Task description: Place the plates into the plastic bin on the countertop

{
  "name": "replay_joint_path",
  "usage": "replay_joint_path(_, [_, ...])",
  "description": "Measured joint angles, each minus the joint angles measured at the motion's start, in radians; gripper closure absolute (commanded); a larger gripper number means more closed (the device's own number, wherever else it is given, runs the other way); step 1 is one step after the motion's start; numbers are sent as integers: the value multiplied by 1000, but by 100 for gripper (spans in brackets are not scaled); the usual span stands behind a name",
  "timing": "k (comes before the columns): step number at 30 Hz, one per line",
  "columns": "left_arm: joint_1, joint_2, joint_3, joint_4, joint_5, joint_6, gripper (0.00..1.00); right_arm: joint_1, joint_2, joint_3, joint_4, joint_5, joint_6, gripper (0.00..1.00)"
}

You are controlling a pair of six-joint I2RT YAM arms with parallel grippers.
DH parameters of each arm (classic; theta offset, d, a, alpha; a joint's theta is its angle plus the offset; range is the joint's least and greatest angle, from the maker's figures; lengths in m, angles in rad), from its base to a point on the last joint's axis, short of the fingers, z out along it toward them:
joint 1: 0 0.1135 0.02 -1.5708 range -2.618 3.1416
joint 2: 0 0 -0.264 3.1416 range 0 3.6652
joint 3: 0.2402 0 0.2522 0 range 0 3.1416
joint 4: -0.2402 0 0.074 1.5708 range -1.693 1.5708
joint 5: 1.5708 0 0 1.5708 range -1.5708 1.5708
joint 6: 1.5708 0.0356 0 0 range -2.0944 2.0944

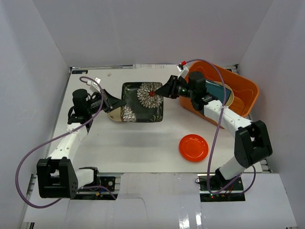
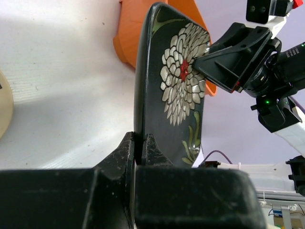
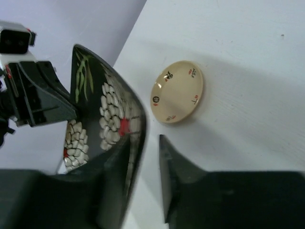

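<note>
Gripping flowered black plate (image 1: pixel 143 102), left tool (image 2: pixel 139 143) clenched, right tool (image 3: pixel 147 143) straddling rim, unclenched.

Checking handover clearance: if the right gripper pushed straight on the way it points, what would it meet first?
The black floral plate, already between the right gripper's fingers; beyond it, probably the left gripper clamping the opposite edge.

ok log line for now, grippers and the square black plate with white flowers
left gripper: shut on square black flowered plate | right gripper: open, straddling its opposite rim | phase: likely handover
</note>
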Motion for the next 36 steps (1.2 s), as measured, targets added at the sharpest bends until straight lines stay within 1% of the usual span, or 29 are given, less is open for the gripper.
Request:
replay_joint_path(2, [-1,-15,-3,8,-1,-18,99,5,0,28,-16,-21,-4,46])
replay_joint_path(3, [-2,-25,-6,18,2,-28,100,9,0,47,-33,-29,-14,38])
replay_joint_path(5, [-5,-47,-11,49,11,-56,100,17,0,79,-55,-36,-29,33])
replay_joint_path(6, [-6,-58,-18,72,13,-72,100,21,0,89,-63,-39,-37,36])
replay_joint_path(7, [-8,-67,-26,93,13,-87,100,24,-1,96,-69,-41,-43,52])
replay_joint_path(9, [-10,-74,-47,130,11,-117,100,34,-3,101,-79,-50,-53,66])
replay_joint_path(10, [-12,-71,-57,143,8,-129,100,39,-7,101,-85,-47,-56,75])
replay_joint_path(11, [-13,-66,-66,147,7,-136,100,44,-11,98,-94,-37,-51,89])
replay_joint_path(12, [-11,-60,-74,153,13,-140,100,46,-18,98,-102,-26,-29,92])
replay_joint_path(13, [-14,-53,-75,154,10,-133,95,47,-26,97,-107,-13,-9,92])
replay_joint_path(14, [-16,-47,-75,169,11,-128,79,47,-36,97,-116,1,3,92])
replay_joint_path(15, [-21,-47,-75,177,8,-129,70,47,-45,97,-125,2,6,92])
replay_joint_path(17, [-23,-47,-74,187,10,-147,48,46,-62,97,-134,5,2,92])
replay_joint_path(18, [-23,-49,-72,187,9,-151,30,48,-66,97,-135,8,-13,92])
replay_joint_path(21, [-23,-70,-61,161,3,-126,13,23,-66,97,-187,16,-53,92])
replay_joint_path(23, [-23,-94,-53,123,-5,-89,11,-30,-65,97,-231,19,-58,92])
replay_joint_path(25, [-24,-117,-38,52,-24,-27,6,-123,-68,97,-248,18,-53,92])
replay_joint_path(28, [-47,-134,2,-97,-83,103,2,-314,-90,97,-255,37,-34,92])
replay_joint_path(30, [-79,-138,27,-180,-134,180,2,-457,-108,95,-251,42,-23,92])
replay_joint_path(33, [-122,-143,40,-258,-187,259,2,-665,-124,75,-214,50,-1,92])
replay_joint_path(36, [-142,-143,41,-312,-225,304,2,-774,-130,31,-203,83,2,92])
